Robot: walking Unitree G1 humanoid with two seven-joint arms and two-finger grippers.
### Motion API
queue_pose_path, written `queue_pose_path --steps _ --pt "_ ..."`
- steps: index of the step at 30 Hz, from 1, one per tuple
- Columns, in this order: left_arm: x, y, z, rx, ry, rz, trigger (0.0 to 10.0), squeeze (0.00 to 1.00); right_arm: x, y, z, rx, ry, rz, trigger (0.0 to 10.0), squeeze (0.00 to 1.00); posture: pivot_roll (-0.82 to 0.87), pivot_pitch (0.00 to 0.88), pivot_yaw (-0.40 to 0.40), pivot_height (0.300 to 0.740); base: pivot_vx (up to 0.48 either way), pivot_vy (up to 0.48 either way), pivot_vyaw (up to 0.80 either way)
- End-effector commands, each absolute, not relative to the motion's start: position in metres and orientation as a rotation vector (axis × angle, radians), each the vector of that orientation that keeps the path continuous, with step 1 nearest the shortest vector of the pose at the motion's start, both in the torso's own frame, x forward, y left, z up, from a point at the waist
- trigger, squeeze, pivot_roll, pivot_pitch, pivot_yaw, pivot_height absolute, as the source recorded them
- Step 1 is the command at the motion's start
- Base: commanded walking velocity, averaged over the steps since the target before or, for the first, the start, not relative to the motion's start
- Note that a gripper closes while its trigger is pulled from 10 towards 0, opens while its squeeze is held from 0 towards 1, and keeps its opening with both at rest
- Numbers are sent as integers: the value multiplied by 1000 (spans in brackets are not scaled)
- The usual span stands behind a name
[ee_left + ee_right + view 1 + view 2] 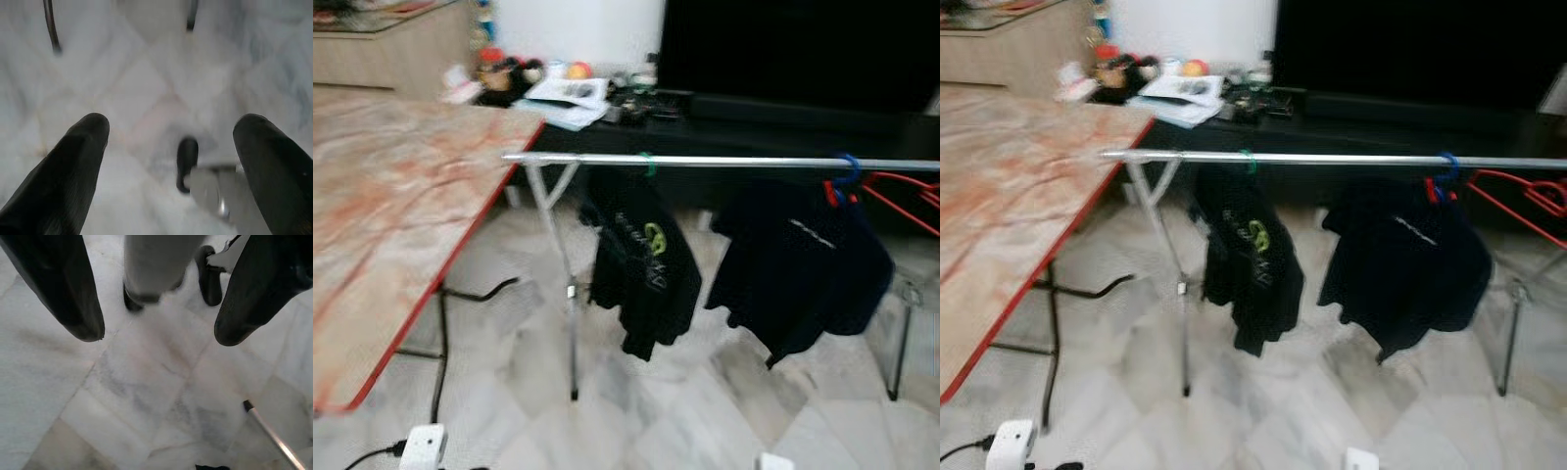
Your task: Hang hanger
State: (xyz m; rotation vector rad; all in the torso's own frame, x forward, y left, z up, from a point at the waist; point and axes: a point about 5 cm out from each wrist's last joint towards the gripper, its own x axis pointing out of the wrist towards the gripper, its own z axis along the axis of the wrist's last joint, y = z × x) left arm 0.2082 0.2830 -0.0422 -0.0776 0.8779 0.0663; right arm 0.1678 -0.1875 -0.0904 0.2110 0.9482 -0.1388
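Note:
A silver clothes rail [724, 161] runs across the middle of the head views on thin metal legs. Two dark garments hang from it: one [641, 262] on a green hanger hook [648, 163], another [803, 269] on a blue hook [847, 168]. Empty red hangers [901, 196] hang at the rail's right end. My left gripper [171, 132] hangs open over the marble floor, nothing between its fingers. My right gripper [159, 335] is also open above the floor, empty.
A marble-patterned table with a red edge [401, 215] stands at the left. A white part of my own arm and black cable show in front of it. A dark TV unit [783, 69] with clutter stands behind the rail.

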Motion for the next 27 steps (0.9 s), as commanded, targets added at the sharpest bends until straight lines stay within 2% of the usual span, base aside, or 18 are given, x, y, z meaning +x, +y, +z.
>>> queue_pose_path --steps 1,18,27 --pt "201 282 -47 -91 900 73 10000 0 162 -194 -92 207 965 -161 10000 0 51 77 29 740 326 0 0" --pt "200 282 -48 -93 906 73 10000 0 162 -192 -92 204 963 -152 10000 0 59 67 24 740 328 0 0" --pt "199 282 -49 -93 902 85 10000 0 163 -190 -92 202 962 -147 10000 0 52 50 22 740 0 0 0"
